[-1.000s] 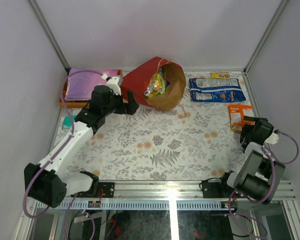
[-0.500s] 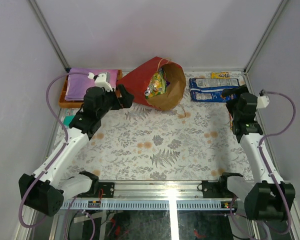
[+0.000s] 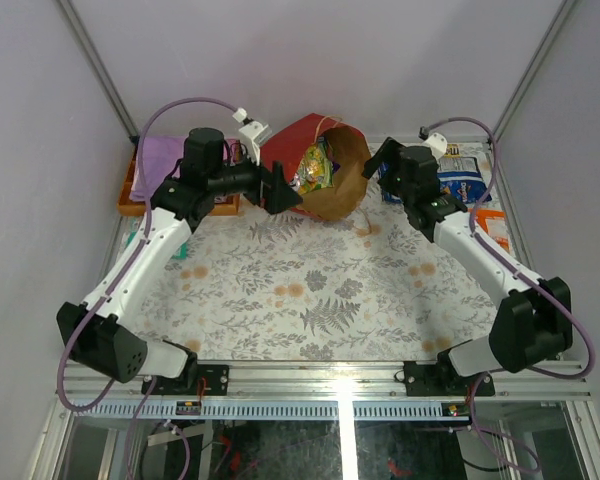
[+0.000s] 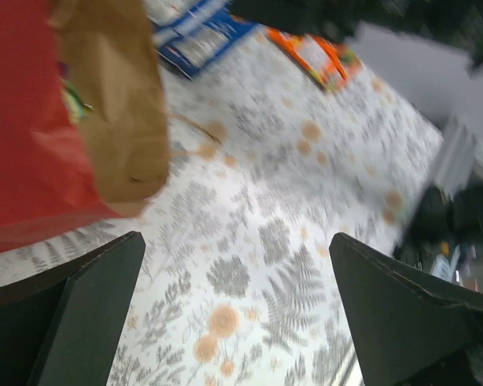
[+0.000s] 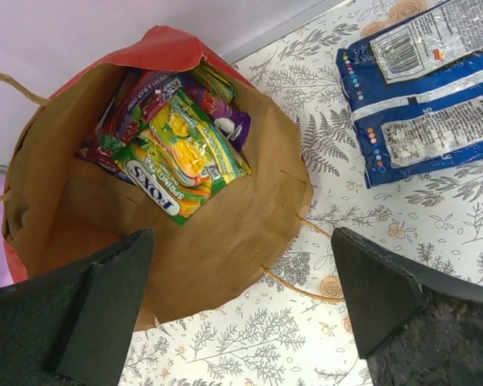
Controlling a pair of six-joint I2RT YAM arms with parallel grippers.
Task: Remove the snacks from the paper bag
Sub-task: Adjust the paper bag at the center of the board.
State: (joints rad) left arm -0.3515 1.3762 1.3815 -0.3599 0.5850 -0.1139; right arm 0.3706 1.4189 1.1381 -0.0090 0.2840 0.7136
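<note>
Two sets of jaws are spread wide, and both hold nothing. My left jaws sit just beside the red side of the paper bag [image 3: 285, 150], in the upper middle of the top view. My right jaws face the bag's open mouth from the right. The bag lies on its side on the desk [image 3: 310, 290]. Inside I see a green and yellow Fox's candy bag [image 5: 177, 157] on a purple one [image 5: 240, 125]. The blue-white bag [image 5: 423, 112] and orange packet [image 4: 320, 58] lie out on the desk.
</note>
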